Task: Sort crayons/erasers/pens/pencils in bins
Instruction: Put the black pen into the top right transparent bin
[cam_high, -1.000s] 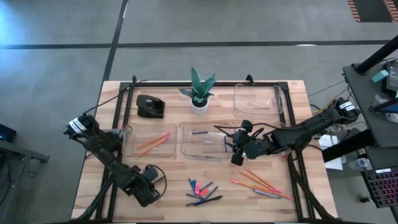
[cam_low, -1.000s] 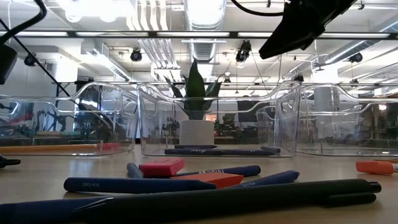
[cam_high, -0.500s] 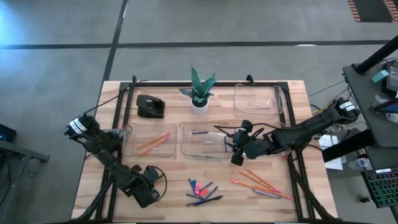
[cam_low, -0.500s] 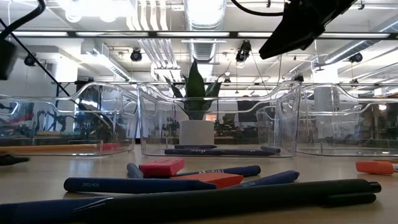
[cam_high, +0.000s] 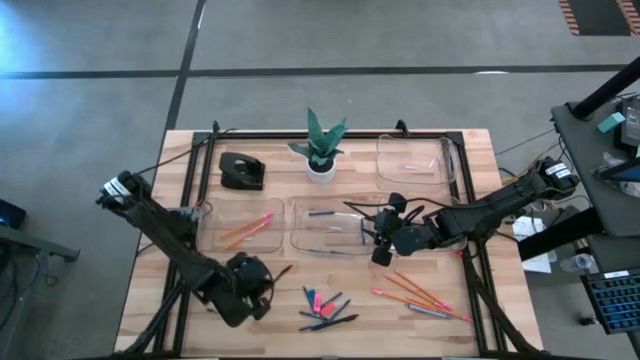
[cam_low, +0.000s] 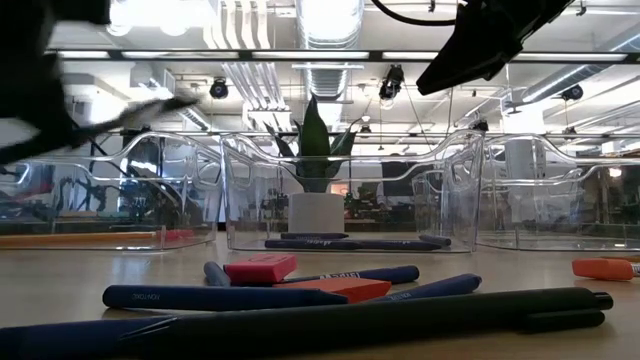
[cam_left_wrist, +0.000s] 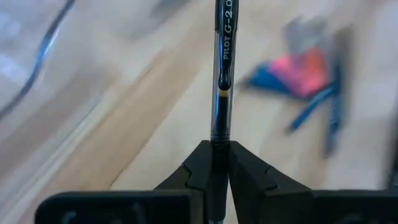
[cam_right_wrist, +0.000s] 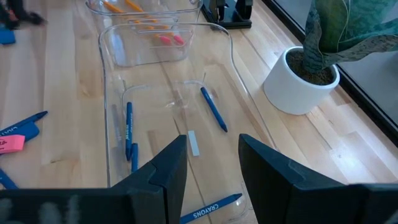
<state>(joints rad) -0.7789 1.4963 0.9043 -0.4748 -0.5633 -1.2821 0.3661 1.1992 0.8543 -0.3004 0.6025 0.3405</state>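
I have the left gripper (cam_left_wrist: 221, 163) pinching a pen (cam_left_wrist: 222, 74) at lower left of the high view; its long axis runs straight out from the jaws. The right gripper (cam_right_wrist: 212, 163) hangs spread over the middle bin (cam_high: 300, 243); the left arm must carry the pen to a bin.

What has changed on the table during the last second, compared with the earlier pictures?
The left gripper closed on a pen near the table's front left and lifted it off the wood; the left arm rose and shifted a little toward the loose pile. The right gripper stayed open over the middle bin. The bins' contents, the pencils and the plant did not move.
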